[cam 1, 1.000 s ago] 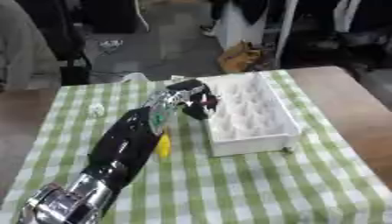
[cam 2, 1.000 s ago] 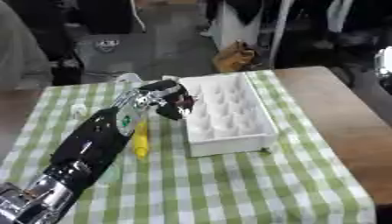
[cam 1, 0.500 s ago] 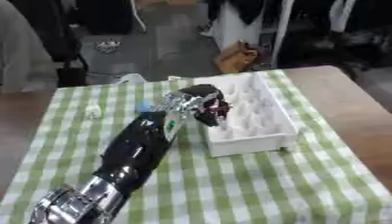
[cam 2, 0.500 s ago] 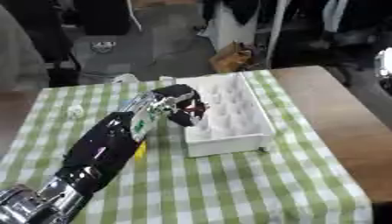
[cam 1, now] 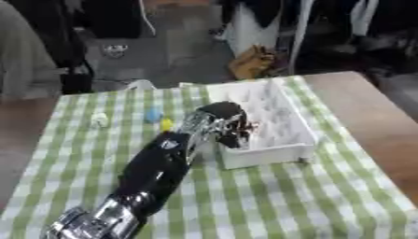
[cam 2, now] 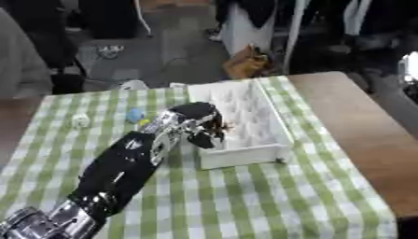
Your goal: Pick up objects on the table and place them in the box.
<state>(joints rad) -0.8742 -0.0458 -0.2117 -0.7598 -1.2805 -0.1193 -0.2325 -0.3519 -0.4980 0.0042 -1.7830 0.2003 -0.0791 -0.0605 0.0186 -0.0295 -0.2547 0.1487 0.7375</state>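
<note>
We are reaching our left hand [cam 1: 225, 125] over the near left corner of the white box [cam 1: 282, 140], which is sitting on the green checked cloth [cam 1: 269, 196] with its long side running away from us. The fingers are curling down over the box's left wall, and something small and reddish [cam 1: 249, 126] is showing just beside the fingertips, inside the box; it may be the object we are carrying, though we cannot tell whether the fingers are clamping it or have let it go. Our right hand is partly showing at the right edge of the right eye view.

We are judging this to be the placing step: the hand is already above the box's interior, so the next move is calling for the fingers to spread and let the piece drop onto the dimpled floor, then for the arm to lift clear without catching the wall.

More work is waiting on the cloth to the left of the arm: a small blue piece [cam 1: 153, 114], a yellow one [cam 1: 166, 123] lying just beside the forearm, and a pale one [cam 1: 99, 120] further left. The yellow piece is lying closest, so it is looking like the easiest next pick.
</note>
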